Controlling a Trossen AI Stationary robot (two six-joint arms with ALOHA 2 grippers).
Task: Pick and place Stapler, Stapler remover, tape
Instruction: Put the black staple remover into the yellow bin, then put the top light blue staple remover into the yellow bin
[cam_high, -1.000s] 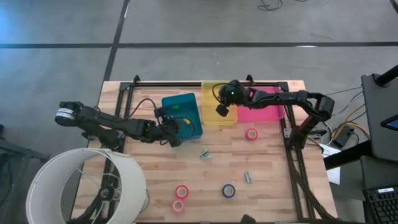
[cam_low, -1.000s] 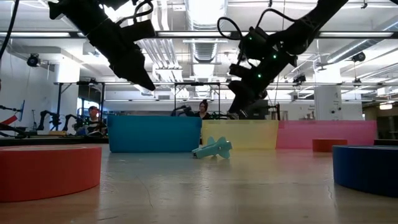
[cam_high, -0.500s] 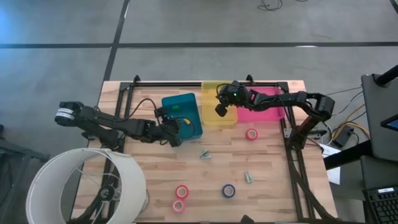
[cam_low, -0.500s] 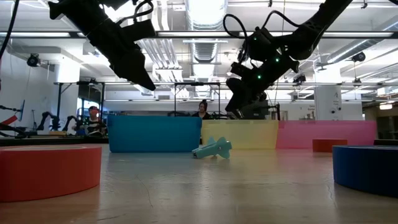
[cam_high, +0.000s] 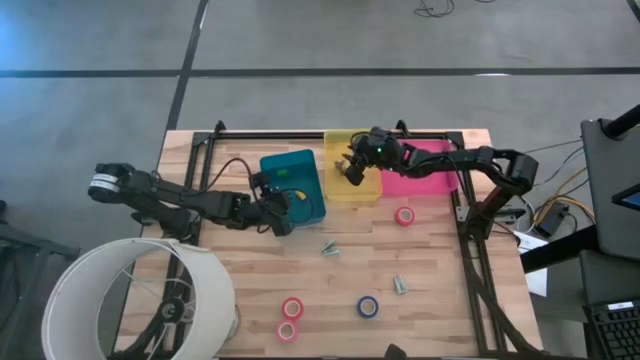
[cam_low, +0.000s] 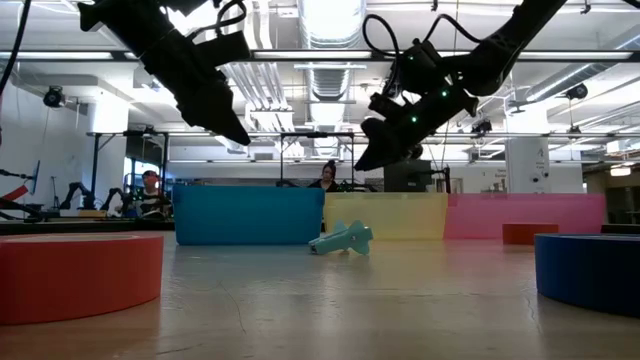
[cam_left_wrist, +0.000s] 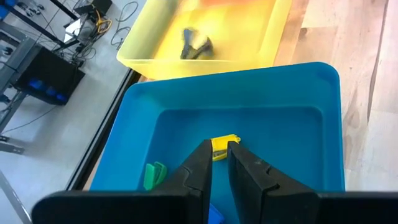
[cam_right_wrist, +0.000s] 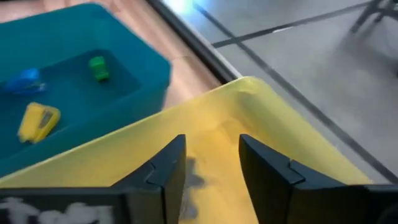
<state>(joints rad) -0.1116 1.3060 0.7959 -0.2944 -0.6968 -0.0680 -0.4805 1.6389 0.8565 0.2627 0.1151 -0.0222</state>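
Yellow bin (cam_high: 352, 185) half hidden under right end effector (cam_high: 352, 168), fingers parted, empty.

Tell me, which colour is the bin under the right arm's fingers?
Yellow. The bin shows best in the right wrist view, below the open right gripper.

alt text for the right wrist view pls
The right hand, fingers open and empty, hangs over a yellow bin. Beside it a blue bin holds a yellow stapler, a small blue item and a green one.
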